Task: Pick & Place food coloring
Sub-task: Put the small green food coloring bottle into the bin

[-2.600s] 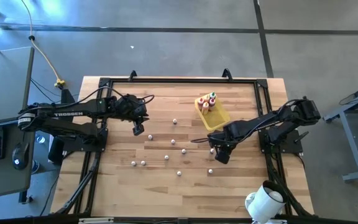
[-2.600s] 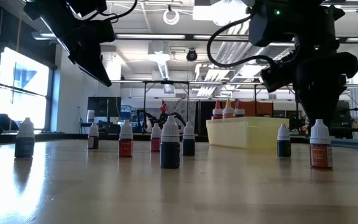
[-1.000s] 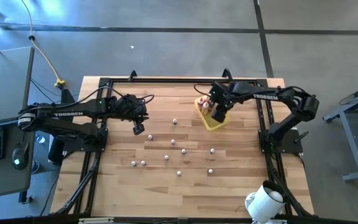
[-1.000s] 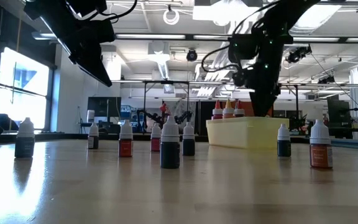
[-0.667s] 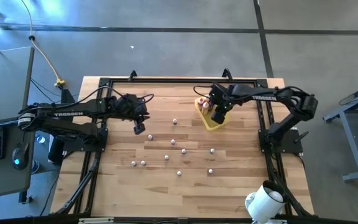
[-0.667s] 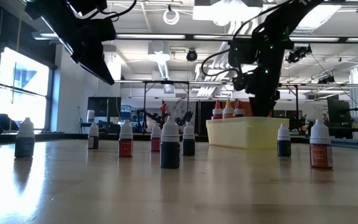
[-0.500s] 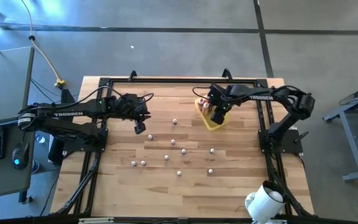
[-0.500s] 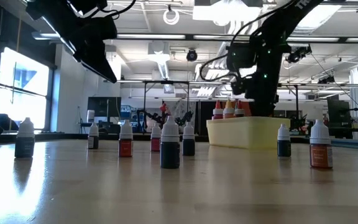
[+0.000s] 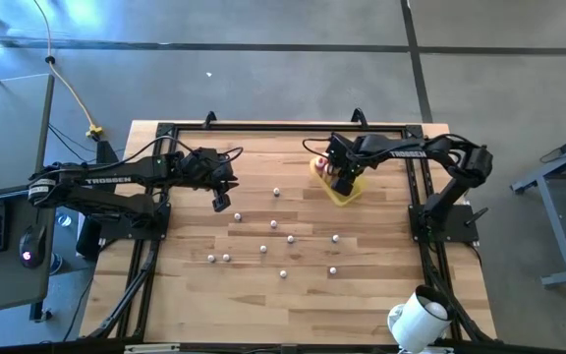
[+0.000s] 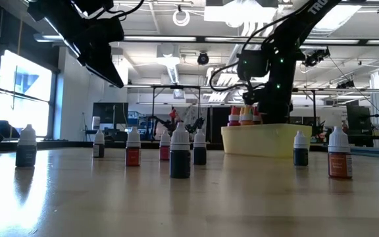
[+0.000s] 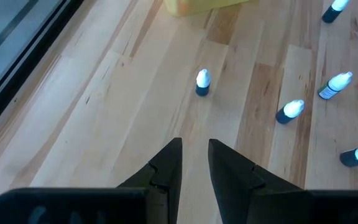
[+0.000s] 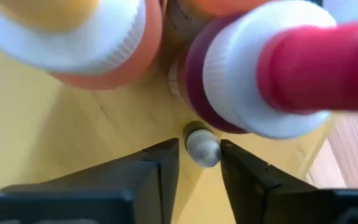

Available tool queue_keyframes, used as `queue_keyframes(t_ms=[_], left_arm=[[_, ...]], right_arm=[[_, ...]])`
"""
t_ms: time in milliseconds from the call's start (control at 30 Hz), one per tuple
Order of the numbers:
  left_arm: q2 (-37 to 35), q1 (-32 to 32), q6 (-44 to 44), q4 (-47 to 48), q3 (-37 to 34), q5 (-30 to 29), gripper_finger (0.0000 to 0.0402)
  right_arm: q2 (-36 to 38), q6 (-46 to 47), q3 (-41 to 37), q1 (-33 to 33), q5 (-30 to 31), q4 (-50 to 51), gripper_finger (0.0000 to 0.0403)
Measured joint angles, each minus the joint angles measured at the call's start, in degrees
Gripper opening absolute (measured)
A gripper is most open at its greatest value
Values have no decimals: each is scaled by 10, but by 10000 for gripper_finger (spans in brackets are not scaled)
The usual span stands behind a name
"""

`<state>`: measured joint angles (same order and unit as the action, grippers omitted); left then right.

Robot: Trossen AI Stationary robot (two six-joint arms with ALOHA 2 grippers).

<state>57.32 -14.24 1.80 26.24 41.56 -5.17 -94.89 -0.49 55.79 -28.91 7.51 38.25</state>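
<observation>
R claw (image 12: pixel 194 163): mine, in yellow tray (image 9: pixel 347 191), fingers slightly parted around 1 white-capped bottle (image 12: pixel 201 147)
L claw (image 11: pixel 194 163): narrow gap, empty
Loose bottles (image 9: pixel 264 250): approx. 9 on table (image 9: pixel 263 295)

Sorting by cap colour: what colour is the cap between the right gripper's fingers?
Whitish grey cap, between the right gripper fingers; right wrist view shows it best.

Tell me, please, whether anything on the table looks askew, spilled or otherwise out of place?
Only the yellow tray stands out: it sits skewed to the table's edges, with the right gripper down inside it among the stored bottles. The loose food coloring bottles all stand upright, and nothing looks spilled.
</observation>
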Motion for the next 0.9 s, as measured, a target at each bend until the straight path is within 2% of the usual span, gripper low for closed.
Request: queue_keyframes(t_ms=[167, 300, 500, 600, 767, 900], left_arm=[[0, 0, 0, 0, 0, 0, 76], [0, 0, 0, 0, 0, 0, 76], [0, 0, 0, 0, 0, 0, 76], [0, 0, 0, 0, 0, 0, 76], [0, 0, 0, 0, 0, 0, 76], [0, 0, 0, 0, 0, 0, 76]], right_arm=[[0, -8, 1, 0, 11, 2, 146], [0, -9, 27, 1, 10, 34, 157], [1, -7, 120, 20, 49, 165, 147], [1, 35, 179, 40, 61, 257, 141], [2, 123, 262, 105, 24, 379, 140], [3, 150, 271, 184, -33, 369, 140]])
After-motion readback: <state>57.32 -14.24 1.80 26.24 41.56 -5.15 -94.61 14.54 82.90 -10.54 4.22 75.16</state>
